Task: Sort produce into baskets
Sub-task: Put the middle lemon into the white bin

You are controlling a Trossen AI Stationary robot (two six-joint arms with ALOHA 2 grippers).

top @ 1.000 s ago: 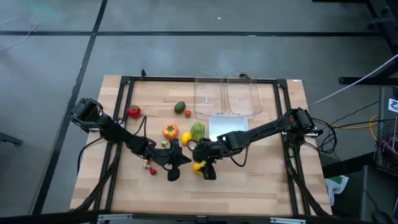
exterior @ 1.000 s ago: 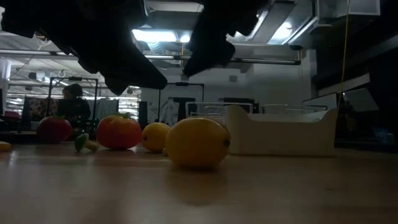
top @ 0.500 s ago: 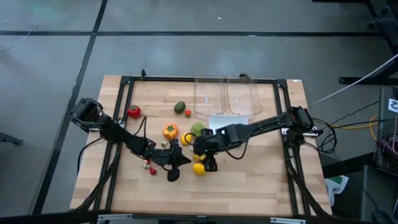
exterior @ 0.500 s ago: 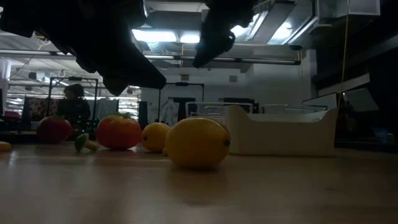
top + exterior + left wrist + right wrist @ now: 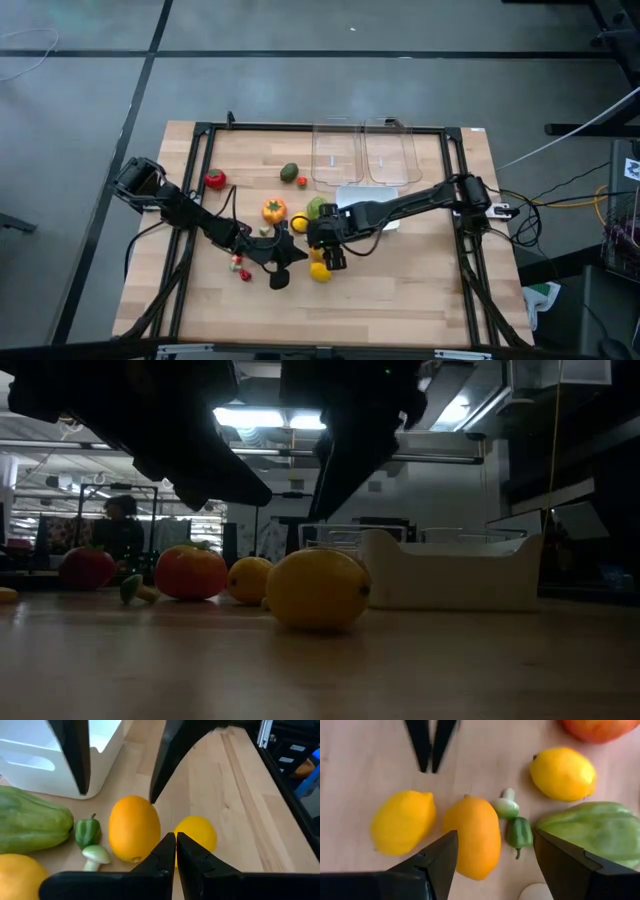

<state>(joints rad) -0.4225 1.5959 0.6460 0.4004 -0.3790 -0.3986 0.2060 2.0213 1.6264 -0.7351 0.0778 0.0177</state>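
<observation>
High view: two clear baskets (image 5: 363,152), whitish basket (image 5: 360,200) alongside.

Both arms matte black, jointed in segments, black cables looped alongside. Left gripper (image 5: 175,851): two slim black fingers (image 5: 162,851), flat-sided, tapering to points. Right gripper (image 5: 495,855): broader black fingers (image 5: 440,857), wedge-shaped with bevelled, faintly glossy edges.

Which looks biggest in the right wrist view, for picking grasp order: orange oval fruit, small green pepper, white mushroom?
Largest to smallest:
1. orange oval fruit
2. small green pepper
3. white mushroom, close to the pepper in size, so that order is unsure.
</observation>
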